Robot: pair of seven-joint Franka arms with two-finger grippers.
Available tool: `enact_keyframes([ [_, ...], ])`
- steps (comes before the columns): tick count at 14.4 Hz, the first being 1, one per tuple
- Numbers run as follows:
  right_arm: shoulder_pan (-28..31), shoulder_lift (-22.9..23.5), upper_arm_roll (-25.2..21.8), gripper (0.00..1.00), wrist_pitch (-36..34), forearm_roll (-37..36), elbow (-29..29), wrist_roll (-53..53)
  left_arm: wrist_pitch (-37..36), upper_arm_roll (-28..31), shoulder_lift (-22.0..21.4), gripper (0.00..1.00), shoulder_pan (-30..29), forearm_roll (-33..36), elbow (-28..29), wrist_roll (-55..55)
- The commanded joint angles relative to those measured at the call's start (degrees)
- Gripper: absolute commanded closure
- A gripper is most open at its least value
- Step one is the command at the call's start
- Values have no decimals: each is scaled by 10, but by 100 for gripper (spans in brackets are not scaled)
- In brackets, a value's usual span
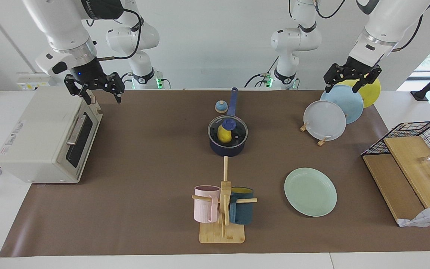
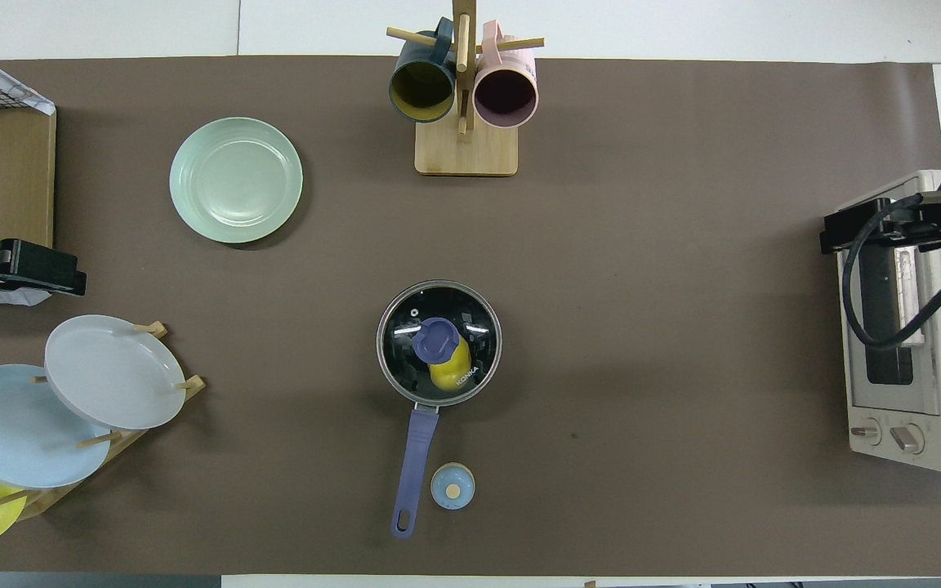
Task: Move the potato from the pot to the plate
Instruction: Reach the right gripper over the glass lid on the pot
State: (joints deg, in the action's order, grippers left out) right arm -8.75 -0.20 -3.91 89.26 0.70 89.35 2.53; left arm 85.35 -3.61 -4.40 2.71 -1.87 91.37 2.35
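Brown matting is covering the counter. 1 potato is sitting inside 1 lidded pot mid-counter, well apart from both hands. 1 plate is lying at 4 o'clock from the pot in the facing view. Left hand is hovering with fingers spread over 3 racked plates; right hand is hovering, fingers apart, over 1 toaster oven.

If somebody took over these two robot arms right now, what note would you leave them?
Left gripper: open, empty, over the rack of plates.
Right gripper: open, empty, over the toaster oven.
Potato: in the pot mid-table, under a glass lid.
Green plate: empty, farther from the robots than the pot.
Done: nothing.
Left: remove lid, lift potato, set it on the plate.
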Motion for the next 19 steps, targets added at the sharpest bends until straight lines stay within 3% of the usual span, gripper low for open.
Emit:
enact_keyframes([
  [1, -13, -4, 16, 0, -1, 1, 5, 4, 10, 4, -9, 0, 2, -2, 6, 5],
  [5, -64, 1, 18, 0, -4, -1, 3, 60, 42, -3, -9, 0, 18, -2, 10, 5],
  [8, -122, 19, 18, 0, -3, -1, -11, 139, 117, 0, -17, 0, 1, -3, 51, 3],
  [12, -179, 52, 19, 0, 0, -2, -30, 219, 138, -2, -23, 0, 10, -4, 58, 1],
  [15, -248, 107, 19, 0, 6, -4, -82, 297, 135, -5, -23, 0, 11, -4, 58, 3],
  [19, -300, 147, 19, 0, 65, -10, -92, 350, 115, -6, -25, 0, 20, -5, 58, 5],
])
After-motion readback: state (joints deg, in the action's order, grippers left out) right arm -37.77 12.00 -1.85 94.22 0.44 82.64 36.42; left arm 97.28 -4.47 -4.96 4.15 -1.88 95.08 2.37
